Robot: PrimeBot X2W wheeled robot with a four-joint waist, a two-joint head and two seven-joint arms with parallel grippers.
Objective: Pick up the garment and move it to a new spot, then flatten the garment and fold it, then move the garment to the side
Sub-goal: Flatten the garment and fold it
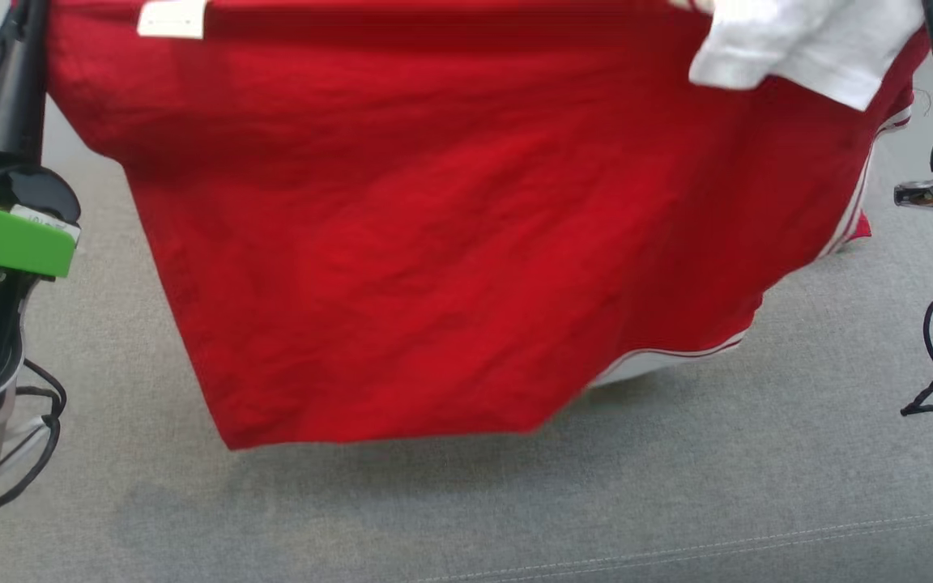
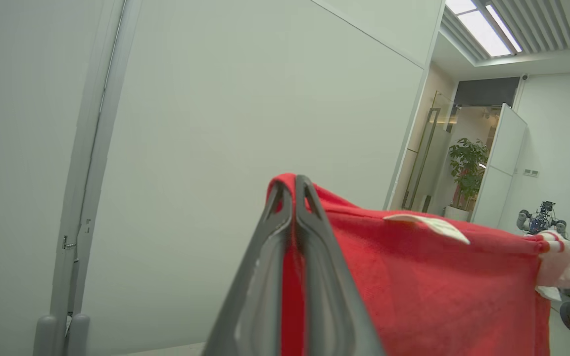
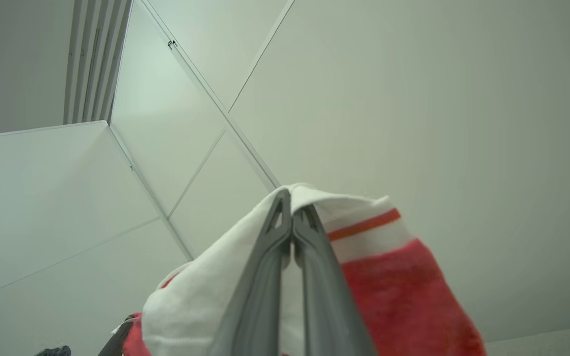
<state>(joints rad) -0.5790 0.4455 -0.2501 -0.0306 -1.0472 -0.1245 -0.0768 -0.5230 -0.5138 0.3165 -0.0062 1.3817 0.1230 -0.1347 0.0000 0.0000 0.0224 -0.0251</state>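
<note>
Garment (image 1: 450,243): soft, light, limp fabric, hanging spread above the grey cushion (image 1: 677,502). Left gripper (image 2: 292,181) and right gripper (image 3: 292,207) each clamp one top corner. Corner holds suit flattening.

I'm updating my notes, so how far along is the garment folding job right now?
Done: the red garment is picked up, hanging spread over the grey surface. In hand: the left gripper and right gripper are each shut on its upper edge. Left: laying it down, flattening, folding, moving it aside.
</note>
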